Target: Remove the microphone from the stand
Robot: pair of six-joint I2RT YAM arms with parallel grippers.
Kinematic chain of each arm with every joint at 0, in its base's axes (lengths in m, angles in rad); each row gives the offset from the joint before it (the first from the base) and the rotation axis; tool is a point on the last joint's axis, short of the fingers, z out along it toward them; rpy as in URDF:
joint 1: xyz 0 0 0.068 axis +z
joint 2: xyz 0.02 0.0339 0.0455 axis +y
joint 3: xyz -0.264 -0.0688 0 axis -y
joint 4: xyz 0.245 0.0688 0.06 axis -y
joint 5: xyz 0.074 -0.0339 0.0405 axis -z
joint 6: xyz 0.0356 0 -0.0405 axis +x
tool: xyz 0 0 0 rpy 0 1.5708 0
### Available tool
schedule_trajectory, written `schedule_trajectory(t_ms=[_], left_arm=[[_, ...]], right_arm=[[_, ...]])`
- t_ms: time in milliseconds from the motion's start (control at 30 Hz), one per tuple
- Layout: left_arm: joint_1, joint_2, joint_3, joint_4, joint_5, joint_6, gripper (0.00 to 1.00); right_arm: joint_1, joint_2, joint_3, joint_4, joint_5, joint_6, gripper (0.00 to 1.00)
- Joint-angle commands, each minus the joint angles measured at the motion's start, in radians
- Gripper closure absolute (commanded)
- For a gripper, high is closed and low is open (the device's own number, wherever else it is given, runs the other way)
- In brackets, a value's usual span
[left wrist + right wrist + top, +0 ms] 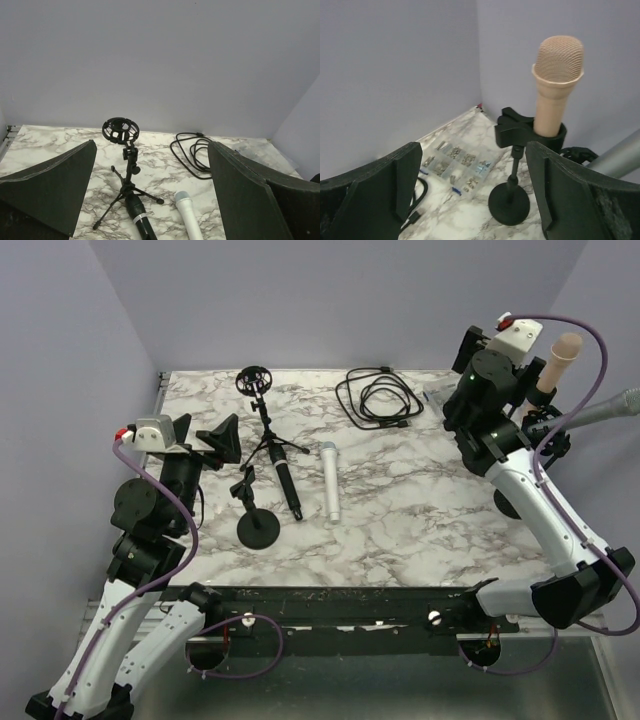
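Both released, empty: left pincer (151, 152), right pincer (473, 150). Peach microphone (553, 95) upright in stand (509, 202), head up, long axis near-vertical.

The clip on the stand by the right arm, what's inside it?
A peach microphone stands upright in the black clip, its mesh head clear above. The handle's lower end is covered by the clip and one finger of the right gripper.

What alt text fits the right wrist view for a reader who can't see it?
A peach-coloured handheld microphone stands upright in the clip of a black round-based stand, ahead of the open right end effector. A clear bag of small metal parts lies on the white marble table.
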Motion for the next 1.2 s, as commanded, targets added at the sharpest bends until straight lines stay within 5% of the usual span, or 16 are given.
schedule_trajectory(t_ms=[0, 600, 867, 1167], left_arm=[[-0.011, 0.005, 0.008, 0.002, 0.025, -0.016, 0.05], [-0.034, 0.042, 0.009, -0.004, 0.019, -0.008, 0.05], [-0.042, 0.049, 0.009, -0.004, 0.015, -0.005, 0.05], [-0.045, 0.059, 0.008, -0.003, -0.007, 0.014, 0.05]], right_arm=[[-0.066, -0.02, 0.035, -0.008, 0.096, -0.064, 0.07], [-0.325, 0.085, 0.066, -0.033, 0.021, 0.01, 0.05], [-0.474, 0.149, 0.058, -0.033, -0.15, 0.123, 0.05], [-0.497, 0.204, 0.032, 0.039, -0.351, 0.108, 0.24]])
